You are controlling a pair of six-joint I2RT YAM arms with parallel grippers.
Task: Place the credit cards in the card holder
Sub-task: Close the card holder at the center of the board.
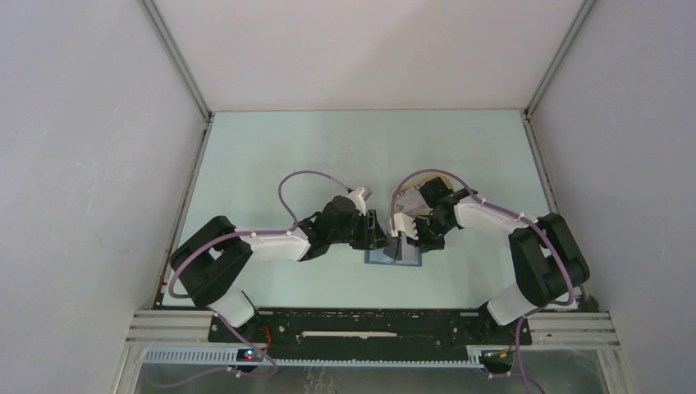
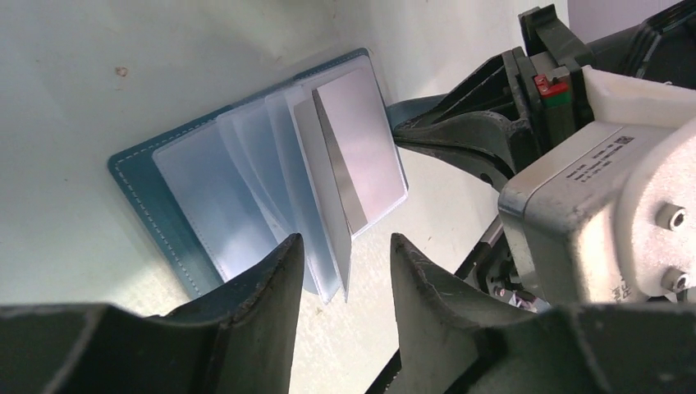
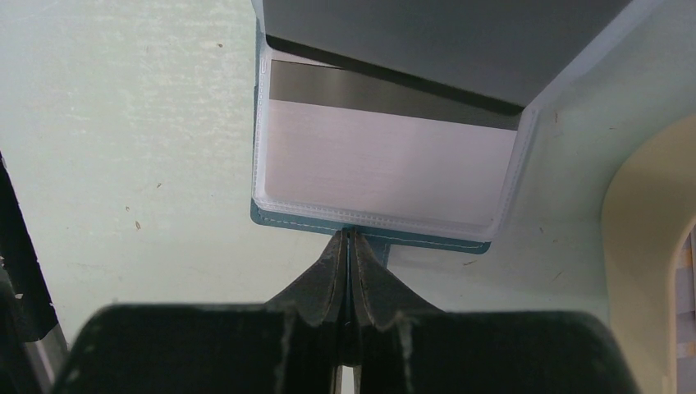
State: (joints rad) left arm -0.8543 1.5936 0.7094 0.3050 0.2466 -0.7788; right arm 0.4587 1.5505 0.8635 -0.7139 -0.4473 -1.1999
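At the middle of the pale green table [image 1: 271,164], both arms lean in from either side and meet over the card holder [image 1: 394,256], with the beige tray [image 3: 648,246] just behind the right arm. The card holder lies open and flat, teal cover down. Its clear sleeves [image 2: 246,180] are fanned upward like pages, and the rightmost ones stand almost on edge.

One credit card [image 3: 386,156] sits inside a sleeve with its dark stripe on the side far from the right gripper [image 3: 348,246]. A second grey leaf tilts up above it, but I cannot tell whether it holds another card. Any further cards are hidden.

The right gripper's fingers are pressed together on the thin teal edge of the card holder, apparently pinning it in place. The left gripper [image 2: 346,244] comes in from the opposite side with its fingers spread and nothing clamped between them.

The relation that matters is this one. The standing sleeves run lengthwise straight toward the left gripper, and their free corner points into the gap between its fingers, just ahead of the tips. The left arm is therefore the nearer one to the loose leaves, while the right is occupied as the anchor. By my judgement, any pressing down, turning of a leaf, or seating of the card falls to the left fingers. They would need to move along that long axis, not across it, or the fan will fold over.
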